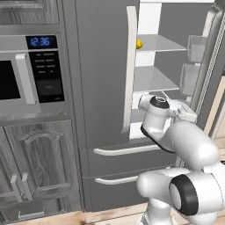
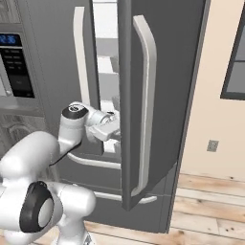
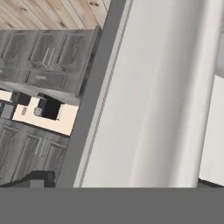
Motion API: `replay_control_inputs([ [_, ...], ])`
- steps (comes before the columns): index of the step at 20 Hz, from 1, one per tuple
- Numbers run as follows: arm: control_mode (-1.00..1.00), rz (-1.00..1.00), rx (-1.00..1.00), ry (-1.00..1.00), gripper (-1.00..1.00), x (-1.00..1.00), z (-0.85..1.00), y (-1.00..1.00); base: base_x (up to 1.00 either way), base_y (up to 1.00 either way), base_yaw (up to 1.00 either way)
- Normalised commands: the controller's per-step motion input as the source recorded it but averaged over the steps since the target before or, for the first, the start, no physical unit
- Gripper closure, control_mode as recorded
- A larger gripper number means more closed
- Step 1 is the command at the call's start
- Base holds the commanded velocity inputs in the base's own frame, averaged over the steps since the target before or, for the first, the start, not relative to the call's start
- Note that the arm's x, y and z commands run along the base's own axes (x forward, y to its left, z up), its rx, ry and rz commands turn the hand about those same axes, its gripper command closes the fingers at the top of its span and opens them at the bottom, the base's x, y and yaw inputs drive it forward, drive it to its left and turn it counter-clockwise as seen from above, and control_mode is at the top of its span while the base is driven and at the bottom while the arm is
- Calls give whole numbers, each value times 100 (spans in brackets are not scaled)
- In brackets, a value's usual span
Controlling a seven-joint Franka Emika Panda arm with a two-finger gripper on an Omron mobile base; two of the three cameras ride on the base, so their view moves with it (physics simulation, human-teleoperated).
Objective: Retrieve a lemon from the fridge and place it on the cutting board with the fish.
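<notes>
The grey fridge (image 1: 101, 66) has its left door closed and its right door (image 2: 177, 72) swung open. A small yellow lemon (image 1: 139, 44) sits at the left end of an upper clear shelf (image 1: 160, 43), just past the left door's white handle. My hand (image 1: 185, 112) reaches into the opening well below the lemon, about level with the lowest shelf. In the right base view the hand (image 2: 106, 129) is partly hidden behind the open door's edge. The gripper (image 3: 123, 181) is open and holds nothing, close to a white inner surface. The cutting board and the fish are out of view.
A microwave (image 1: 26, 74) sits in dark wood-grain cabinets (image 1: 39, 167) left of the fridge. Two fridge drawers with white handles (image 1: 127, 150) lie below the doors. A beige wall with an outlet (image 2: 212, 145) and a window (image 2: 234, 62) stands to the right, over a wood floor (image 2: 206, 210).
</notes>
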Motion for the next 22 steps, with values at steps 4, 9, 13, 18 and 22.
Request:
replay_control_inputs([
  [4,-100,1,-10,7,-100,-28,-14,-100,0,0,0],
  [9,-100,12,-5,3,-100,-26,-20,-100,0,0,0],
  [13,-100,11,-1,14,-100,-5,-3,-100,0,0,0],
  [18,-100,13,0,15,-100,0,0,-95,0,0,0],
  [22,-100,9,9,9,-100,0,0,17,0,0,0],
])
